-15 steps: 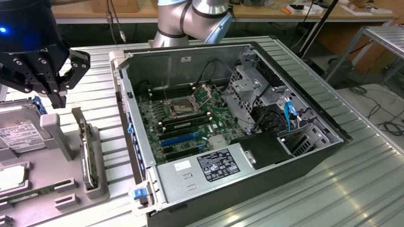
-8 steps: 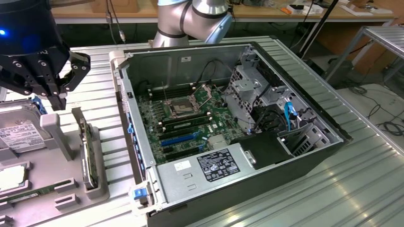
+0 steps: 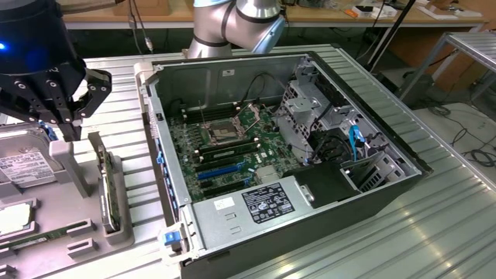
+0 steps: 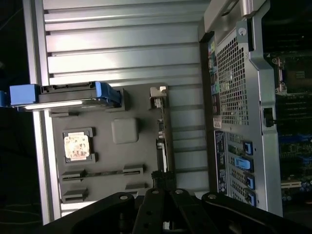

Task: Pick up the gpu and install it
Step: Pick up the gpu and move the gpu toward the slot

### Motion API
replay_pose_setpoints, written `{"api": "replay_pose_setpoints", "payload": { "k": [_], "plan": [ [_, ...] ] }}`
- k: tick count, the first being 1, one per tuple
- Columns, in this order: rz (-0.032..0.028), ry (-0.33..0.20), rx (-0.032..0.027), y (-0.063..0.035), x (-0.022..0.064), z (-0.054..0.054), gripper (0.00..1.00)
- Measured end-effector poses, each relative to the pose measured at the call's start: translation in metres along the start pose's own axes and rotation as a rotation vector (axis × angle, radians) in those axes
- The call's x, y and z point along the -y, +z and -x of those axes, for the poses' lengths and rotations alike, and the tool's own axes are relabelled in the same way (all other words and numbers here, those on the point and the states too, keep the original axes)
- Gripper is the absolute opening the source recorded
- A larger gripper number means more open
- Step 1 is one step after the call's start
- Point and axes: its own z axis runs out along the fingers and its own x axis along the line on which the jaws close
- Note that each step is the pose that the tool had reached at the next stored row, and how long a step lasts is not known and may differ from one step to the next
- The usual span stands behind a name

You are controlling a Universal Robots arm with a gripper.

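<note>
gripper (image 3: 71, 133) (image 4: 162, 181): black multi-link tool on a silver-grey robot arm (image 3: 232, 23). The jaws are clenched, with the fingertips drawn together.
gpu (image 3: 107, 186) (image 4: 163, 141): thin, flat, dark rectangular expansion card standing on its long edge in a slot of the holder. In the exterior view it sits just below the jaws and to the exterior view's right of them. In the wrist view its edge runs straight out from the fingertips. Whether the fingertips touch its near end cannot be told.
holder (image 3: 78, 206) (image 4: 139, 156): grey moulded plastic tray lying on the desk beneath the jaws. It carries the card and the loose parts.
hard drive (image 3: 23, 165) (image 4: 68, 95): boxy silver unit with a white label and blue side rails, standing on edge in the holder. It is near the jaws, on the side away from the computer case.
processor (image 3: 11, 220) (image 4: 76, 146): square chip with a pale metal top, lying flat in a recess of the holder. It is on the same side of the jaws as the hard drive.
memory stick (image 3: 39, 238): narrow green board set in the holder, well apart from the jaws.
computer case (image 3: 326, 226) (image 4: 239, 97): black and grey tower lying open on its side. It is well apart from the jaws, to the exterior view's right of them, with the green motherboard (image 3: 232, 145) (image 4: 295, 112) exposed inside.
desk (image 3: 434, 221) (image 4: 122, 48): ribbed aluminium surface under the holder and the case.
</note>
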Motion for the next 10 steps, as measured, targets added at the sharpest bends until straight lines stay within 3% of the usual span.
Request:
{"api": "replay_pose_setpoints", "payload": {
  "k": [10],
  "plan": [
    [0.0,0.0,0.0,-0.0004,0.0099,0.0007,0.11]
  ]
}}
